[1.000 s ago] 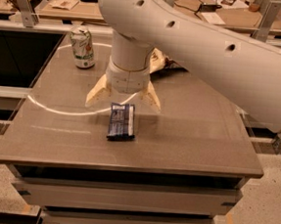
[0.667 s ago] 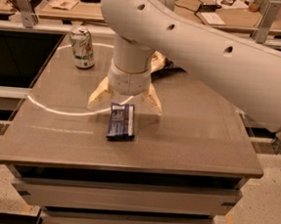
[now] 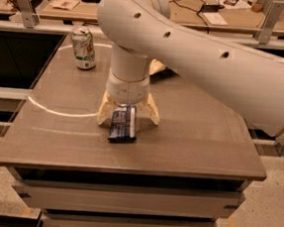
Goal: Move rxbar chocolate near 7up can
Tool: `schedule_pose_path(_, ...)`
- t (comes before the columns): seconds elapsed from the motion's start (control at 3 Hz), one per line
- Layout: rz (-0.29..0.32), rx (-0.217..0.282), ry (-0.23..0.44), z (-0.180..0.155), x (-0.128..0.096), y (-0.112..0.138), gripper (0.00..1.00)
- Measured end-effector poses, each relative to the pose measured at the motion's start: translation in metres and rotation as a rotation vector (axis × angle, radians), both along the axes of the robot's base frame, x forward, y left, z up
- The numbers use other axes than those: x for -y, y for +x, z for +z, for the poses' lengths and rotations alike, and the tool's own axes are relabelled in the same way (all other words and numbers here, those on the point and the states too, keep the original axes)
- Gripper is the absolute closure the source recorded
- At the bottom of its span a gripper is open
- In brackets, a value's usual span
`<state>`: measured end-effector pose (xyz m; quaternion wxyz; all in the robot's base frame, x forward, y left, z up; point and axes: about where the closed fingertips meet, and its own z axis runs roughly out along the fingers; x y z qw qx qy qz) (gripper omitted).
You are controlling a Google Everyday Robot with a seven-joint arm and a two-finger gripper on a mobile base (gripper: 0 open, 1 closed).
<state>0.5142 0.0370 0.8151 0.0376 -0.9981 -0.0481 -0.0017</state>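
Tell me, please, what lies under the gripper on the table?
The rxbar chocolate lies flat on the table, between the open, straddling fingers of the gripper. Its far end runs under the wrist, so whether anything touches it there cannot be seen.

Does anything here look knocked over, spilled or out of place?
Nothing stands out. The 7up can stands upright at the back left of the table, and the rxbar chocolate lies flat, slightly askew, near the front edge. The tool hangs just over the bar's far end, fingers spread to either side. No spills or damage.
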Motion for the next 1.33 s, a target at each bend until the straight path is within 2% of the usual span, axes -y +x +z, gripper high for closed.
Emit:
schedule_pose_path(0.33,0.001,-0.002,0.0,0.001,-0.001,-0.001,0.0)
schedule_pose_path(0.67,0.032,-0.048,-0.008,-0.011,-0.014,-0.019,0.18)
schedule_pose_path(1.33,0.041,-0.062,-0.012,-0.002,-0.017,-0.024,0.64)
